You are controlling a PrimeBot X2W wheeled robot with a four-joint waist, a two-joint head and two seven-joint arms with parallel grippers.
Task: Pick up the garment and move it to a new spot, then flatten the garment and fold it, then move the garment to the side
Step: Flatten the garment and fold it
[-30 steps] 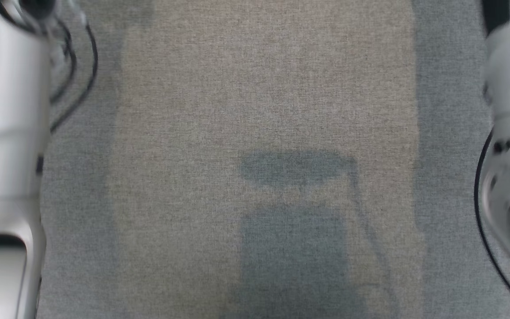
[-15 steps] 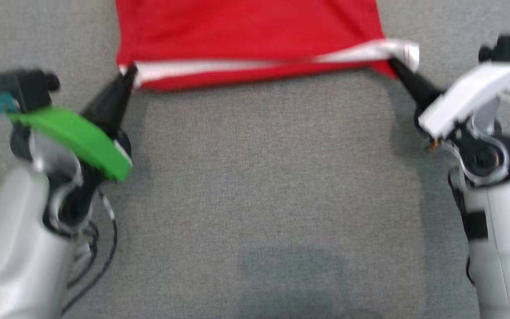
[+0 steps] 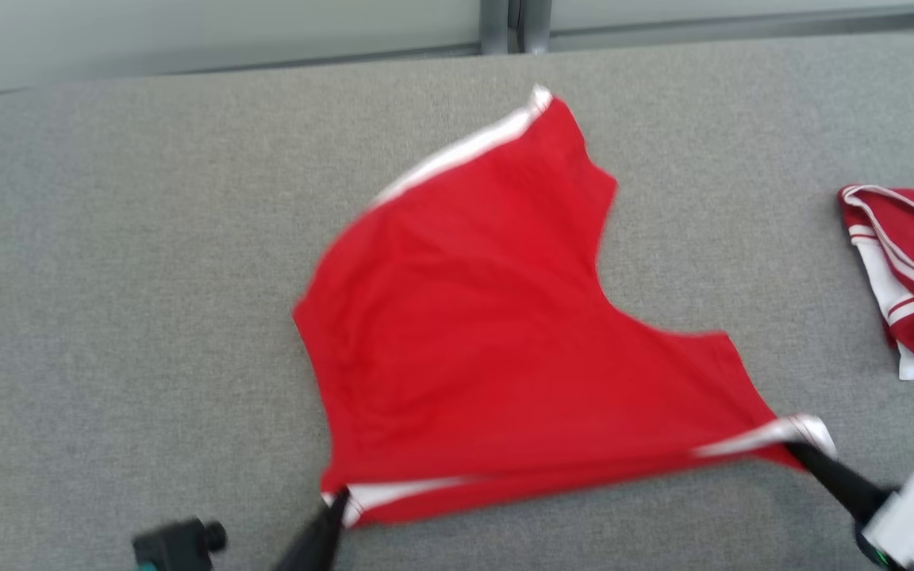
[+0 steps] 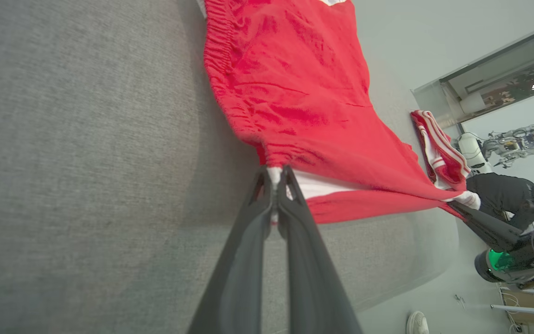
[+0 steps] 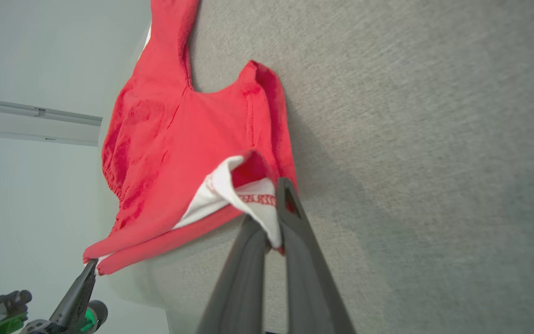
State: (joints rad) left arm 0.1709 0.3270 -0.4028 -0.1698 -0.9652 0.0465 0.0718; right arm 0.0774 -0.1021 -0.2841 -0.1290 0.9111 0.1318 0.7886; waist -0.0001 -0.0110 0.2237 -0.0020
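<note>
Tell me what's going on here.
The robot holds a red garment by two corners of its white-trimmed near edge. The left gripper is shut on one corner and the right gripper on the other. That edge is pulled taut between them, and the rest lies spread on the grey padded surface, not yet folded. A second red-and-white garment lies apart at the right.
</note>
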